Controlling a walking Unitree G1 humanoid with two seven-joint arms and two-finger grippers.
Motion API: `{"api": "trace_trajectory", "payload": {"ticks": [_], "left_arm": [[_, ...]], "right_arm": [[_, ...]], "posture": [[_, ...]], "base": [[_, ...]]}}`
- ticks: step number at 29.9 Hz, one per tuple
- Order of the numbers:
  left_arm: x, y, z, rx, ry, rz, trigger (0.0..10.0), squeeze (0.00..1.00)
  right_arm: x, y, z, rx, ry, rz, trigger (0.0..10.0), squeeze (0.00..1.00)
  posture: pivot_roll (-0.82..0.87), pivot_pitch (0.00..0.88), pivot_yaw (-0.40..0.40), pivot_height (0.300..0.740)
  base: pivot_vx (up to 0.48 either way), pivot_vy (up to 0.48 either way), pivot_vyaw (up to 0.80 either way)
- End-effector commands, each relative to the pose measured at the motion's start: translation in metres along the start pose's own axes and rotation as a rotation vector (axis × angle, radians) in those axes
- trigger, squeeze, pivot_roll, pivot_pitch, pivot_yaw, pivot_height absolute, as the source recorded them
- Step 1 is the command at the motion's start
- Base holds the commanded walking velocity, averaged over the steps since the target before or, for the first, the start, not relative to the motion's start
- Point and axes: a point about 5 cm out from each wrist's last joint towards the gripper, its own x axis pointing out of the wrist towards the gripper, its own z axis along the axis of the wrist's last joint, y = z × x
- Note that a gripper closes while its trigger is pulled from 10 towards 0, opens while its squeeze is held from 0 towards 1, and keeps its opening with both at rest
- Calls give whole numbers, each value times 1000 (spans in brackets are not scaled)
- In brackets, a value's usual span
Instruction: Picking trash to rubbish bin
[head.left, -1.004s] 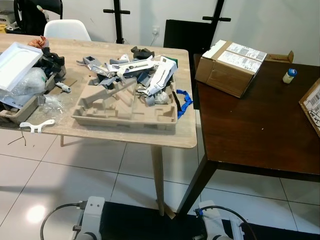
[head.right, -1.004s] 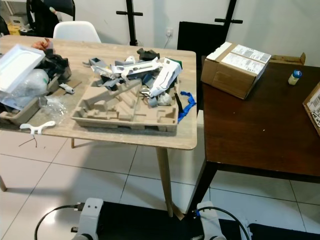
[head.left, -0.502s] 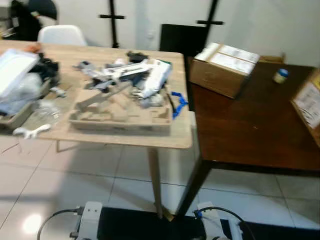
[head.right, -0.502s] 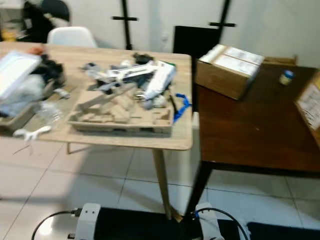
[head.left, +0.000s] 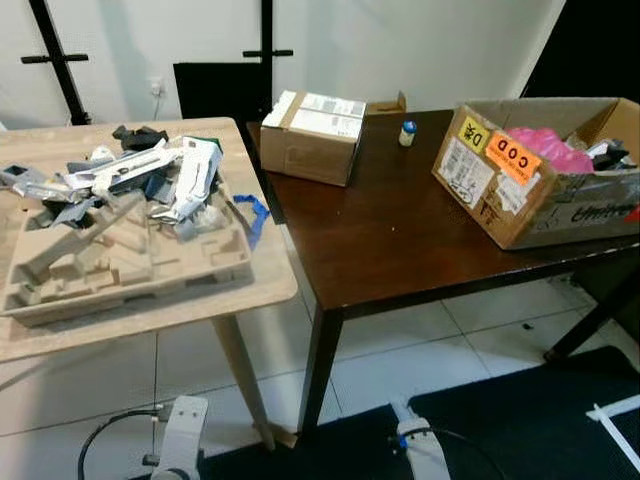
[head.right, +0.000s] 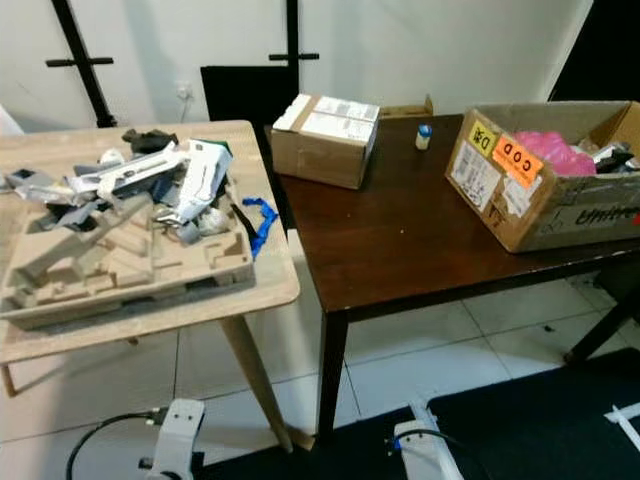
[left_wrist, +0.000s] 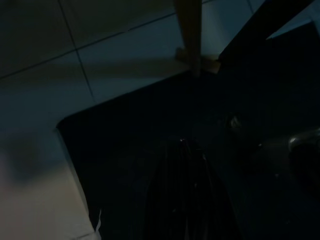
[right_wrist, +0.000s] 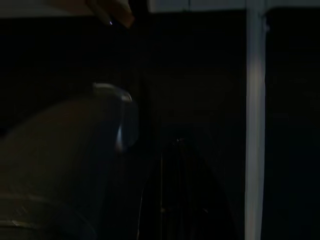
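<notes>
View swung right; left tool dim.

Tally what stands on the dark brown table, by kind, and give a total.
Closed cardboard boxes: 1
Open cardboard boxes: 1, with orange and yellow stickers and pink stuff inside
Small bottles with a blue cap: 1
Total: 3

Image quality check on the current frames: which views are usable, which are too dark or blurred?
Left and right eye views: sharp, evenly lit, pulp tray and open carton clearly readable. Left wrist view: very dark, only floor tiles and a table leg discernible. Right wrist view: nearly black, just a pale vertical strip.
</notes>
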Motion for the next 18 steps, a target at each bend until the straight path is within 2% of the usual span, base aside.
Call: {"api": "trace_trajectory", "payload": {"ticks": [1,6,10,13,14,18], "left_arm": [[-2,4,-7,-6,24,18,10000,0],[-3,6,-8,-20,22,30,10000,0],[-4,5,-11,-20,23,31,10000,0],[-5,5,-13,-20,25,32,10000,0],[-5,5,-13,-11,26,27,10000,0],[-4,3,-12,-6,21,22,10000,0]], "right_arm": [[0,0,-1,-7,2,5,10000,0],[0,2,1,-59,9,31,10000,0],[1,6,1,-93,17,63,10000,0],[1,6,1,-70,10,43,10000,0],[1,4,1,-25,0,7,10000,0],[1,3,2,-40,-1,5,10000,0]], "posture": [[5,69,-28,740],[16,75,-38,740],[18,78,-41,740],[18,79,-41,740],[18,81,-43,740],[18,80,-44,740]], "base": [[0,0,0],[0,0,0],[0,0,800],[0,0,688],[0,0,0],[0,0,0]]}}
